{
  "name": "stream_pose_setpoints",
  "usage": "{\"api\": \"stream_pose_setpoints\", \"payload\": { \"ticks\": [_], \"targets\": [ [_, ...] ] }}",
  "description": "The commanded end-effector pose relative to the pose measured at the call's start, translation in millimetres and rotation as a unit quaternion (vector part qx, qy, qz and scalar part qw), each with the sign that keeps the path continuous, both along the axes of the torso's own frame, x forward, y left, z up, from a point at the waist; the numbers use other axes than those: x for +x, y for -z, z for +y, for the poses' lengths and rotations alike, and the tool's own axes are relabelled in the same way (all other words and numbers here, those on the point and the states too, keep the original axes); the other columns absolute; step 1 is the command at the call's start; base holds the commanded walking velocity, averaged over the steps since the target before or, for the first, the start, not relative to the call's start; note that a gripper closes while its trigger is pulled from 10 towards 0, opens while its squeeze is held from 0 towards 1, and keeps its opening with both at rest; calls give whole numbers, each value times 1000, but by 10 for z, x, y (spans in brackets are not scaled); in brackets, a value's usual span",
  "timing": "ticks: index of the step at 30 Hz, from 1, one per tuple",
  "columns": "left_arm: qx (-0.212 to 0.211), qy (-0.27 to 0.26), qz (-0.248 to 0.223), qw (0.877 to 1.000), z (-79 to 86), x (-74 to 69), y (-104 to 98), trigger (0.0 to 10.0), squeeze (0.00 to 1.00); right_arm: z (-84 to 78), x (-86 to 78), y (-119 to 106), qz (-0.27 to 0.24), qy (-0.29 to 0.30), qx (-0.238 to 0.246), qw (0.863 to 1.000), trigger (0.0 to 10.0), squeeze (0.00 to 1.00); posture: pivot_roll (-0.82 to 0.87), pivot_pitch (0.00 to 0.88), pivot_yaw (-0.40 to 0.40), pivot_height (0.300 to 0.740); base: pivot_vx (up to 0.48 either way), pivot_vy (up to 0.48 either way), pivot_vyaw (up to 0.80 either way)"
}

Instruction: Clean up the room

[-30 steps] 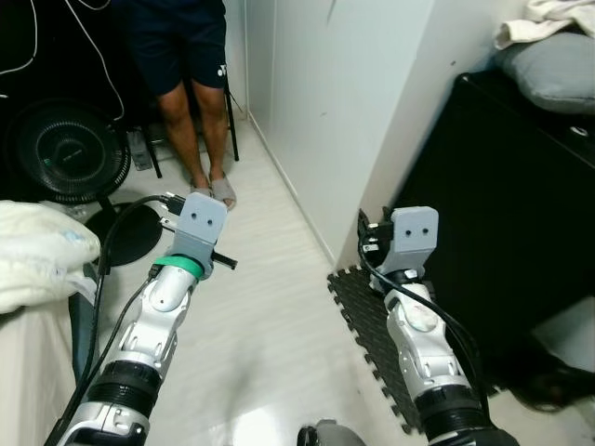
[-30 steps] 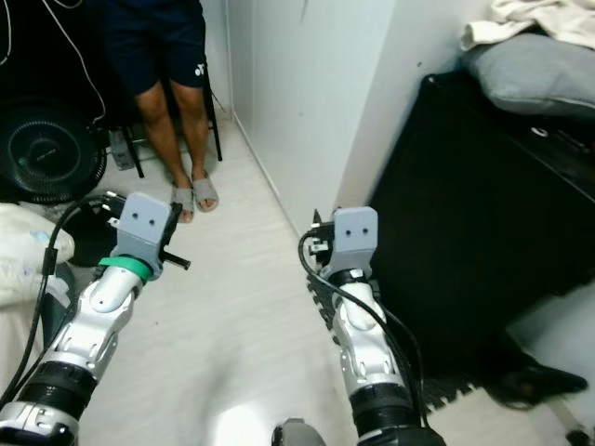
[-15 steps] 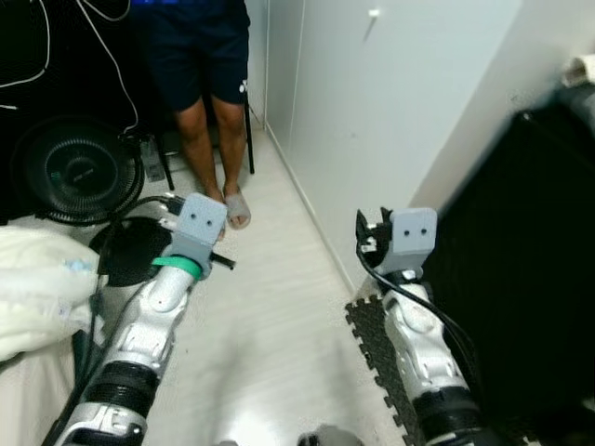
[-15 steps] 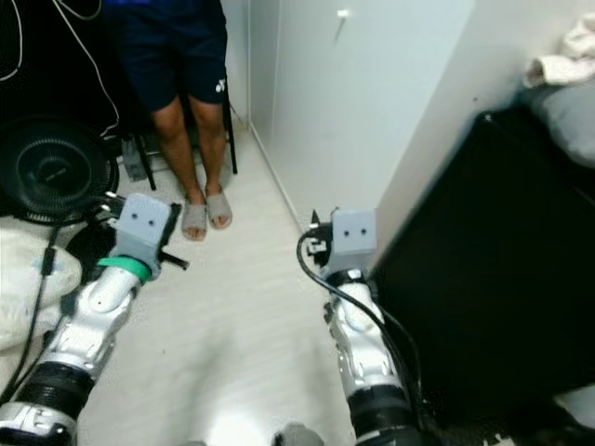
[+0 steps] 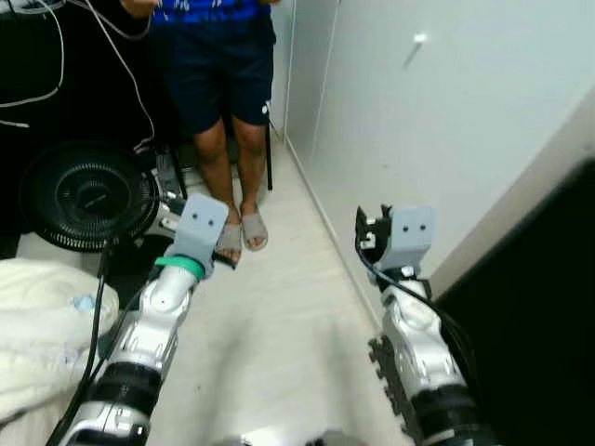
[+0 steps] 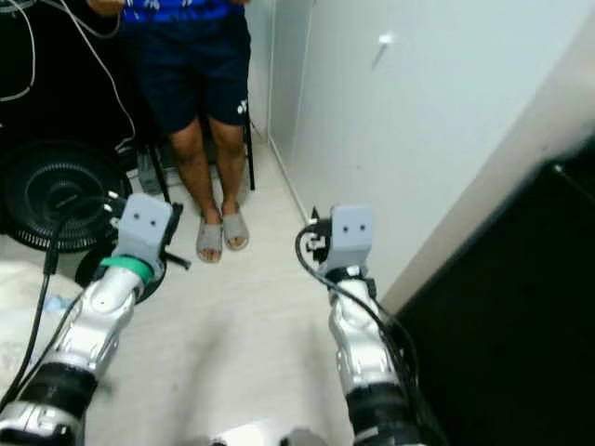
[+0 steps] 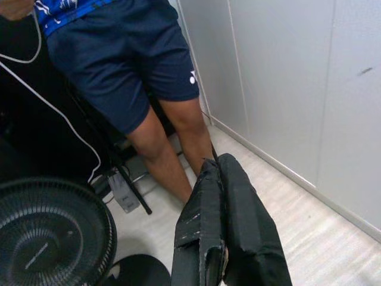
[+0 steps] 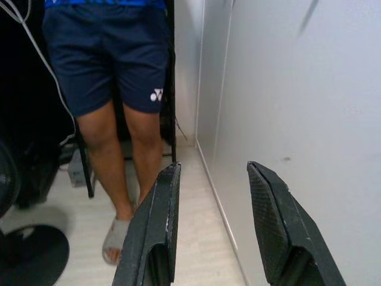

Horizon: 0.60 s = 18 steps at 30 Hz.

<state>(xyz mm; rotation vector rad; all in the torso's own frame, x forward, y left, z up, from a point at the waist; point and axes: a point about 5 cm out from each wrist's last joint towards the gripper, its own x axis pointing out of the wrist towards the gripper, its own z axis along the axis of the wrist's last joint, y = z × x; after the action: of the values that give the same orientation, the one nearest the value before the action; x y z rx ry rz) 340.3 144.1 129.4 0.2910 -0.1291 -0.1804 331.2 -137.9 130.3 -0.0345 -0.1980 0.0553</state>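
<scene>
Left claw (image 7: 223, 238) clenched, fingers pressed flat together, nothing between them. Held out at mid height over the pale floor (image 5: 279, 344), pointing toward a person (image 5: 223, 84) in dark shorts and grey slippers who stands ahead in the narrow passage.

Right claw (image 8: 217, 220) released, fingers spread with a clear gap, empty. It hangs just beside the white wall (image 5: 437, 121), also aimed down the passage.

Both arms raised level, neither touching anything. No pick-up under way; judged a walking or turning stretch between chores.

Things that could count as clutter: a heap of white bedding (image 5: 42, 334) low on the left, beside the left arm; a black floor fan (image 5: 88, 195) further ahead on the left, with loose white cables (image 5: 112, 28) hanging above it. A dark cabinet (image 5: 548, 325) fills the right edge, with the toothed border of a foam mat (image 5: 386, 372) at its foot. What the robot means to tidy first, cannot tell.

Risks from here:
- Person stands square in the path; going on could bring the claws into their legs.
- Right claw is close to the wall; a turn to the right could scrape it.
- Left arm's own cable runs near the bedding and fan; a swing left may snag.
</scene>
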Motion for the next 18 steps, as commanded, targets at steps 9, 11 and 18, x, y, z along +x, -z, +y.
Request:
{"api": "stream_pose_setpoints", "payload": {
  "ticks": [9, 11, 18],
  "targets": [
    [-1, 13, 37, 999, -53, -25, 115, 10000, 0, -39, -8, 63, 15, 5, -27, 999, 10000, 0, -44, 48, 63, 722, 137, 0, 85],
    [-5, 34, 66, 997, -94, -52, 202, 10000, 0, -49, -10, 87, 20, 6, -31, 999, 10000, 0, -40, 48, 60, 722, 0, 0, 784],
    [30, 79, 142, 986, -204, -194, 537, 10000, 0, -135, -34, 231, 48, 21, -55, 997, 10000, 0, -44, 45, 61, 722, 0, 0, 799]
  ]
}}
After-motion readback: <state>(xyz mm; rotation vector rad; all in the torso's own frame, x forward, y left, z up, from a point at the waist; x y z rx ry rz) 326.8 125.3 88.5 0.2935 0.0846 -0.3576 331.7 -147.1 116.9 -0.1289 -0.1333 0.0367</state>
